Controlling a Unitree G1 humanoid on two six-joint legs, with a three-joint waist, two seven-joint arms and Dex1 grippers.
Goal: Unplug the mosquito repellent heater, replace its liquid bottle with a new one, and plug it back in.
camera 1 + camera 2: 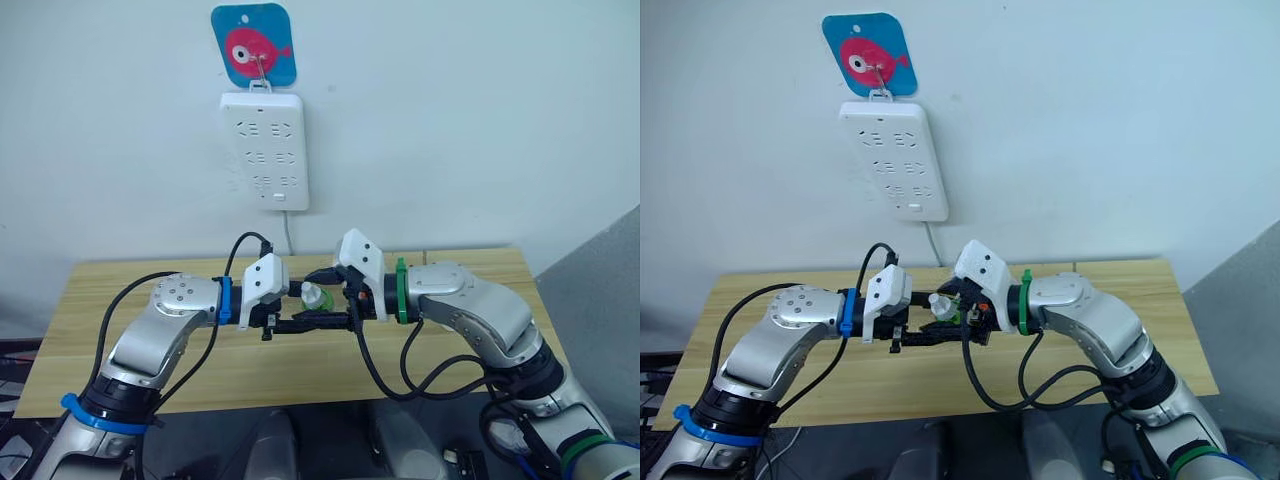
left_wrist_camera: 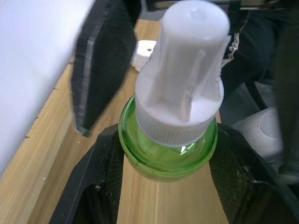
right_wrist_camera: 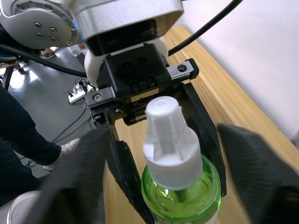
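Eye view: at frame centre, two grippers meet over one table (image 1: 120,290); one power strip (image 1: 265,148) hangs above.

Left wrist: left gripper (image 2: 159,154) clamps one green bottle (image 2: 168,154).

Right wrist: right gripper (image 3: 161,163) open around the bottle.

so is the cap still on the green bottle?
Yes, the white cap sits on the green bottle, which the left gripper clamps by its shoulder.

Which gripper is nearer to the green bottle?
Left. The left gripper clamps the green bottle between its fingers, touching it; the right gripper sits open around its white cap, fingers apart from it.
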